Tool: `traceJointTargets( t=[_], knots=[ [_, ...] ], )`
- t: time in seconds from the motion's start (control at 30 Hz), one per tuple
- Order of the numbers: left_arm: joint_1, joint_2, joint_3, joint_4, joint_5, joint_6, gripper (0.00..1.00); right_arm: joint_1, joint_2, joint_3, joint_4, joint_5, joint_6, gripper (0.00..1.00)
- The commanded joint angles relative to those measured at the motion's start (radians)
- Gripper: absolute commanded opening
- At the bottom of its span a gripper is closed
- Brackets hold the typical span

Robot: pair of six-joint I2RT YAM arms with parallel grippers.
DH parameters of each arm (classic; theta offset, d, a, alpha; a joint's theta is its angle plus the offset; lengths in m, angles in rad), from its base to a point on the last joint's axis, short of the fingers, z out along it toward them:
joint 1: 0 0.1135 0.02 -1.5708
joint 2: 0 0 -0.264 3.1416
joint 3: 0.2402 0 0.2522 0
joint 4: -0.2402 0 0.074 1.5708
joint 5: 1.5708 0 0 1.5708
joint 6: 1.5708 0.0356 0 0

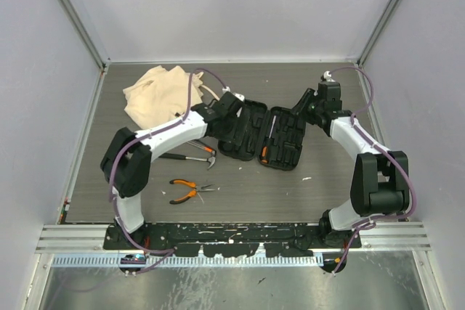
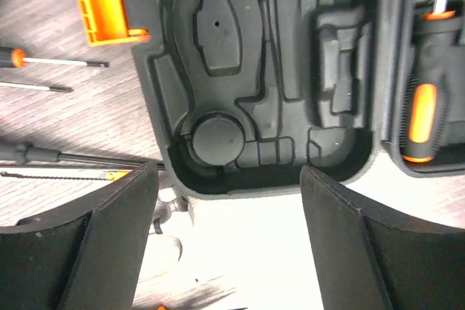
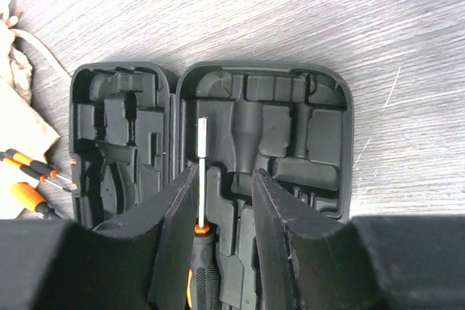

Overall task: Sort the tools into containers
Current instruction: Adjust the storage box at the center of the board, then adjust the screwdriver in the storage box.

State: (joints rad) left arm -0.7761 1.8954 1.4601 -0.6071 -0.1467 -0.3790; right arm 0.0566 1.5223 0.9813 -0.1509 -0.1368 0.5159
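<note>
The black tool case (image 1: pixel 258 136) lies open at mid table, its orange latch (image 2: pixel 109 9) on the left side. One orange-and-black screwdriver (image 3: pixel 201 179) lies in the right half and also shows in the left wrist view (image 2: pixel 425 107). My left gripper (image 1: pixel 234 115) hovers open and empty over the case's left half (image 2: pixel 240 70). My right gripper (image 3: pixel 225 179) is open above the right half, its left finger beside the screwdriver shaft. Loose screwdrivers (image 2: pixel 51 59) lie left of the case. The hammer (image 1: pixel 192 156) and pliers (image 1: pixel 190 190) lie nearer me. The beige bag (image 1: pixel 163 96) is at the back left.
Grey walls with metal posts close in the table on three sides. The bag's drawstring (image 3: pixel 43 52) trails on the table near the case. A small white scrap (image 1: pixel 306 178) lies in front of the case.
</note>
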Motion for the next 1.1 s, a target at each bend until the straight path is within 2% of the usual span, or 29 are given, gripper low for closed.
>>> traceJointTargets(
  t=[0.0, 0.23, 0.4, 0.67, 1.07],
  knots=[
    [0.014, -0.13, 0.016, 0.047, 0.044, 0.015, 0.81, -0.003, -0.063, -0.009, 0.084, -0.035, 0.034, 0.42],
    [0.015, -0.153, 0.078, 0.063, 0.102, 0.0, 0.78, -0.003, -0.048, 0.022, 0.069, -0.061, 0.063, 0.43],
    [0.012, -0.109, 0.135, 0.082, 0.161, -0.046, 0.73, -0.003, -0.044, 0.025, 0.054, -0.064, 0.081, 0.43],
    [-0.058, -0.021, 0.241, 0.081, 0.167, -0.072, 0.71, -0.005, -0.043, 0.021, 0.035, -0.019, 0.106, 0.43],
    [-0.148, 0.127, 0.32, 0.069, 0.17, -0.127, 0.55, -0.012, -0.012, 0.02, 0.047, -0.073, 0.133, 0.39]
  ],
)
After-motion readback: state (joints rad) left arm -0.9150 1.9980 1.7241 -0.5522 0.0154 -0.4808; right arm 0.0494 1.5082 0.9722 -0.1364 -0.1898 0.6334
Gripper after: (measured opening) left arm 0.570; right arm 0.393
